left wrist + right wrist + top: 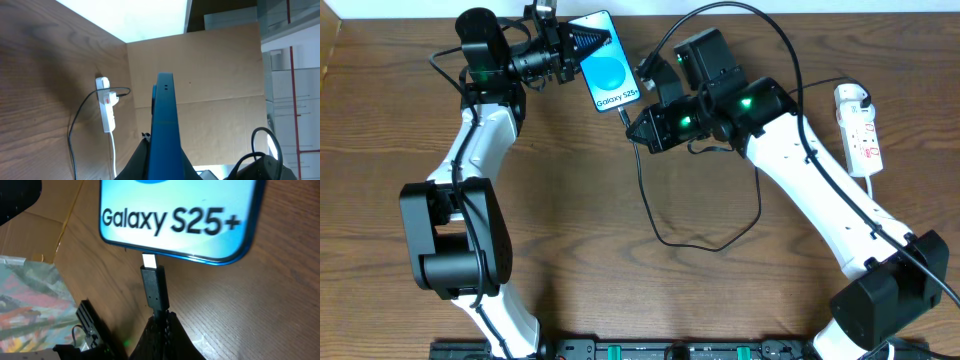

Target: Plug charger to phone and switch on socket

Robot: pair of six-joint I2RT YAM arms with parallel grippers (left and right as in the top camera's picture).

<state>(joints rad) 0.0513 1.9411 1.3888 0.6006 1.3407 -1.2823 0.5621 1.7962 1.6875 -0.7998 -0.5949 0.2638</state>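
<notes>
The phone with a blue-cyan screen and "Galaxy S25+" text is held at the back of the table by my left gripper, which is shut on its top end. In the left wrist view the phone shows edge-on between the fingers. My right gripper is shut on the charger's black connector. Its metal tip sits at the phone's bottom edge. The black cable loops over the table toward the white socket strip at the right, also seen in the left wrist view.
Cardboard walls stand at the sides of the table. The table's wooden surface lies in front of the arms. A patterned object sits at the left of the right wrist view.
</notes>
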